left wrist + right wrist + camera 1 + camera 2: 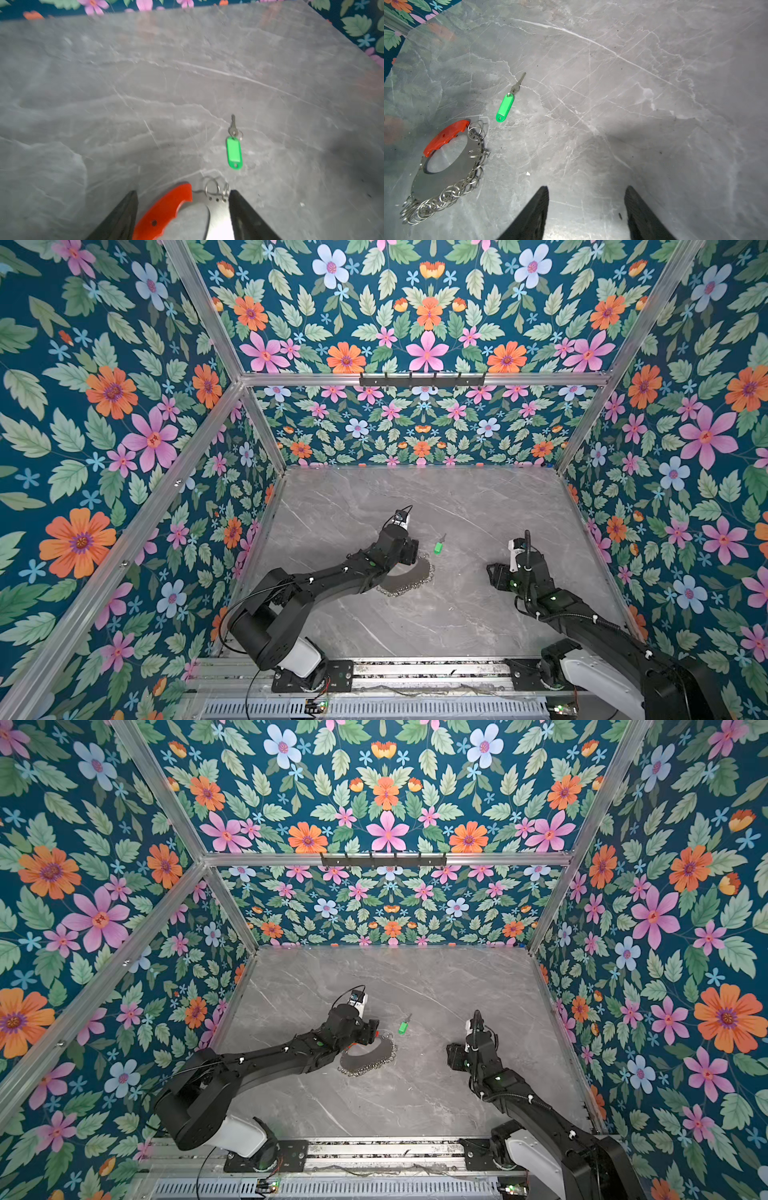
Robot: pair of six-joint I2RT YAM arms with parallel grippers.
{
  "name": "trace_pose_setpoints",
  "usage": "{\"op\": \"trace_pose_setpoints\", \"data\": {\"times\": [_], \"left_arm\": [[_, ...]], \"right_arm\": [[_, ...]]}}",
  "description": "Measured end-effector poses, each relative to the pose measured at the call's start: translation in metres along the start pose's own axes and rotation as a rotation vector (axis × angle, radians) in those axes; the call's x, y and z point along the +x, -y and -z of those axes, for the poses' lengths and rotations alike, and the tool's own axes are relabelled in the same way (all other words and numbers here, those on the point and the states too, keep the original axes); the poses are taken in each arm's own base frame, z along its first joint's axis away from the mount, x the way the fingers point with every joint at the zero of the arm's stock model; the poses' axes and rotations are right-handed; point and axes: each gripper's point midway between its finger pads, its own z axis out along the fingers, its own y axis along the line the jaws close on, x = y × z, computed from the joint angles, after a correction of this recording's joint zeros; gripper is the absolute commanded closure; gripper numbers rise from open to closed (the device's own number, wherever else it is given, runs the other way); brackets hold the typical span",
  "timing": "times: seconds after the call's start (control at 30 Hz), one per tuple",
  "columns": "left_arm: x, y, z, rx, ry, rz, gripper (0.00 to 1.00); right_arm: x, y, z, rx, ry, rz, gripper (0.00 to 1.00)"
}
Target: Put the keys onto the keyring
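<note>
The left gripper [182, 193] moves with its jaws apart, above the keyring [446, 182] and clamping nothing. The key [439, 547] lies flat on the grey table [457, 614], just beyond the ring's far right edge. Well to the right, the right gripper [586, 188] hovers spread, empty.

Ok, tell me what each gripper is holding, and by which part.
Nothing is held. The left gripper moves open above the keyring; the right gripper is open and empty. The key lies apart.
</note>
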Motion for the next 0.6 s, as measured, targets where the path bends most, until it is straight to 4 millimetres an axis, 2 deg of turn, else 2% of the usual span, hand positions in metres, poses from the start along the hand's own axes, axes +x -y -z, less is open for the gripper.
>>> {"op": "trace_pose_setpoints", "data": {"times": [0.1,0.27,0.4,0.6], "left_arm": [[0.027,0.010,-0.003,0.083,-0.064,0.022,0.57],[0.041,0.026,-0.011,0.187,-0.082,0.047,0.61],[0.040,0.039,-0.018,0.257,-0.088,0.073,0.60],[0.042,0.047,-0.027,0.290,-0.099,0.095,0.60]], "right_arm": [[-0.003,0.001,0.002,0.003,0.027,0.000,0.41],[-0.005,0.002,0.003,0.002,0.042,-0.001,0.41],[-0.008,0.001,0.004,0.001,0.058,-0.001,0.41],[-0.008,0.001,0.003,0.000,0.059,-0.001,0.41]]}}
